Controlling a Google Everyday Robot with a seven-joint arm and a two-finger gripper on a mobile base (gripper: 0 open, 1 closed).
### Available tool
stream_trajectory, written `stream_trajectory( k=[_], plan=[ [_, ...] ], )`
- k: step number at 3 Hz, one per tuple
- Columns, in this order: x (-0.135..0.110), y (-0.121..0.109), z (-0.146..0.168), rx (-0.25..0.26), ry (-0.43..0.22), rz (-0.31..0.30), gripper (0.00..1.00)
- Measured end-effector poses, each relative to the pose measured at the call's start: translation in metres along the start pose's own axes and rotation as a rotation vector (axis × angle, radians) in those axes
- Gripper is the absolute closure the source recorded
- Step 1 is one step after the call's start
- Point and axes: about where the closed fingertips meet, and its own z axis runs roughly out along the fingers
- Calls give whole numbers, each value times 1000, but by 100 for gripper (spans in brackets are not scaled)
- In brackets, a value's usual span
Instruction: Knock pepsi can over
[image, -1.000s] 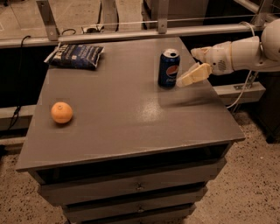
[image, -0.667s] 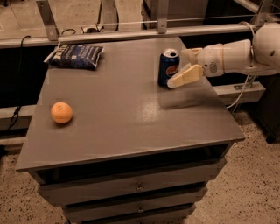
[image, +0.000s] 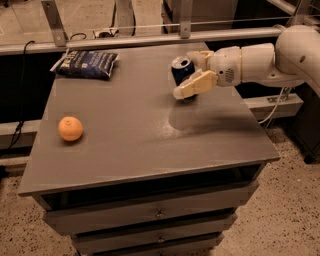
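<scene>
Grey table (image: 150, 150) holds an orange (image: 70, 128) at 9 o'clock. At 1 o'clock the can (image: 180, 69) sits between the gripper's (image: 186, 75) spread fingers. A clean knock probably needs a high sideways push toward 9 o'clock. The bag (image: 86, 64) lies at 11 o'clock.
</scene>
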Motion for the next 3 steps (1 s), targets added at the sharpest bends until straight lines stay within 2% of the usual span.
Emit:
stream_trajectory(
  k=[1, 2, 3],
  plan=[
    [-27, 29, 7, -62, -47, -13, 0],
    [-39, 47, 9, -98, -70, -7, 0],
    [-42, 51, 5, -96, -78, 1, 0]
  ],
)
